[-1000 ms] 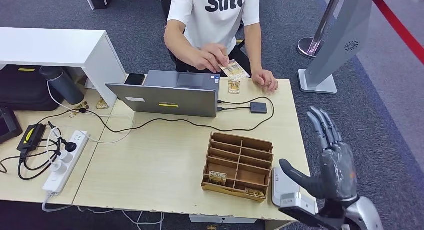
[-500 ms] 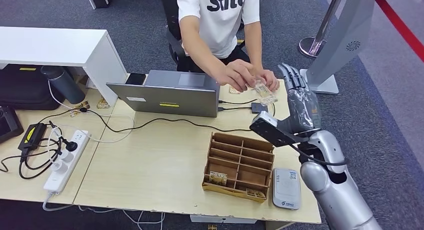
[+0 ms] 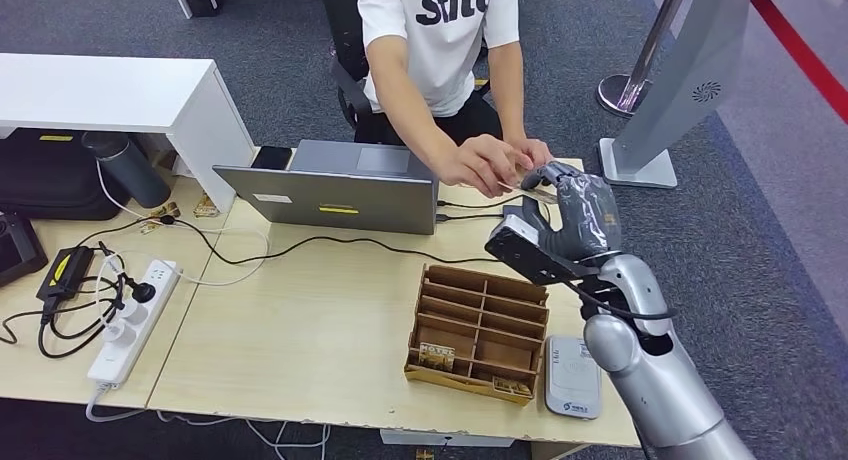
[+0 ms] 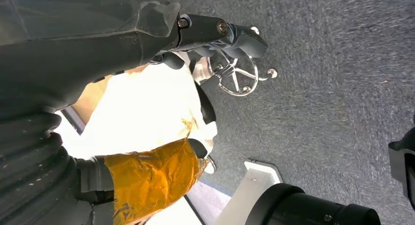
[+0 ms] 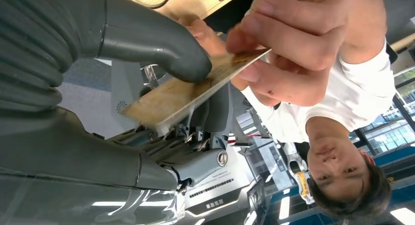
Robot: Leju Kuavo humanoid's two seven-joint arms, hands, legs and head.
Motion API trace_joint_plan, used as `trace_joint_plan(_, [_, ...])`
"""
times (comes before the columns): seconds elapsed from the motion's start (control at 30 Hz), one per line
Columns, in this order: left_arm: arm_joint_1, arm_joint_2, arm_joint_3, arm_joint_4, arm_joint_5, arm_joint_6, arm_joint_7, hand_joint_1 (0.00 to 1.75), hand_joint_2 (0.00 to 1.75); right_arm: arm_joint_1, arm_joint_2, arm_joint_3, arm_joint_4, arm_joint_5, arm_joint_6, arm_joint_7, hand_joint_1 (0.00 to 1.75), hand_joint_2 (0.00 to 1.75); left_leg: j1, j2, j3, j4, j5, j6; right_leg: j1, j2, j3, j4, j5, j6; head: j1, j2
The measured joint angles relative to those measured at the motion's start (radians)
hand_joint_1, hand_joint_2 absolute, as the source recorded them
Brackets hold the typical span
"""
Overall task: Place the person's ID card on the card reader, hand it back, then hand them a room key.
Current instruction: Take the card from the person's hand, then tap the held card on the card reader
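Wooden desk [image 3: 330,310], thin tan ID card [image 5: 195,90] edge-on

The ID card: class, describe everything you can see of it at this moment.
The ID card is a thin, flat, rigid card with a tan, patterned face; its print is too blurred to read. It is held above the far right of the desk, pinched between the person's hand and the right robot hand, whose thick grey thumb presses on its face. It is tilted and touches nothing else.

The robot's silver, rounded metal right arm [image 3: 655,380] carries a thin black cable and ends in a dark grey hand [image 3: 575,215] with a ribbed cover and thick grey thumb [image 5: 147,36].
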Motion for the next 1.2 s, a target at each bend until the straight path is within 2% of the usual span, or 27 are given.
trace_joint_plan(0.33, [0.001, 0.003, 0.0, 0.0, -0.019, 0.015, 0.001, 0.0, 1.75, 0.004, 0.001, 0.007, -0.002, 0.004, -0.015, -0.006, 1.75, 1.75, 0.0, 0.0, 0.0, 0.0, 0.0, 0.0, 0.0, 0.0, 0.0, 0.0, 0.0, 0.0, 0.0, 0.0])
trace_joint_plan(0.47, [0.001, 0.002, 0.0, -0.002, -0.012, 0.032, 0.0, 0.0, 1.75, 0.05, -0.002, 0.006, -0.04, 0.026, -0.061, -0.017, 1.75, 1.75, 0.0, -0.001, 0.0, 0.0, 0.0, 0.0, 0.0, -0.001, -0.001, 0.0, 0.0, 0.0, 0.0, 0.0])
trace_joint_plan(0.63, [0.009, -0.009, 0.0, -0.027, 0.02, 0.084, -0.026, 0.0, 1.75, 0.212, -0.037, -0.031, -0.196, 0.039, -0.138, -0.061, 1.75, 1.75, 0.0, -0.004, -0.002, 0.0, -0.001, 0.0, 0.0, -0.004, -0.001, -0.001, -0.002, 0.0, 0.0, 0.0])
trace_joint_plan(0.83, [0.021, -0.028, 0.0, -0.063, 0.066, 0.132, -0.062, 0.0, 1.75, 0.419, -0.07, -0.122, -0.364, 0.012, -0.197, -0.134, 1.75, 1.75, 0.0, -0.004, -0.003, 0.0, -0.002, 0.001, 0.0, -0.004, -0.001, -0.002, -0.002, 0.001, 0.0, 0.0])
trace_joint_plan(1.03, [0.031, -0.045, 0.0, -0.099, 0.129, 0.164, -0.123, 0.0, 1.75, 0.606, -0.075, -0.22, -0.477, -0.044, -0.222, -0.188, 1.75, 1.75, 0.0, -0.004, -0.003, 0.0, -0.002, 0.0, 0.0, -0.005, -0.002, -0.002, -0.002, 0.001, 0.0, 0.0])
trace_joint_plan(1.2, [0.037, -0.058, 0.0, -0.125, 0.179, 0.168, -0.171, 0.0, 1.75, 0.76, -0.092, -0.292, -0.538, -0.057, -0.223, -0.202, 1.75, 1.75, 0.0, -0.004, -0.004, 0.0, -0.002, 0.0, 0.0, -0.005, -0.002, -0.002, -0.002, 0.001, 0.0, 0.0])
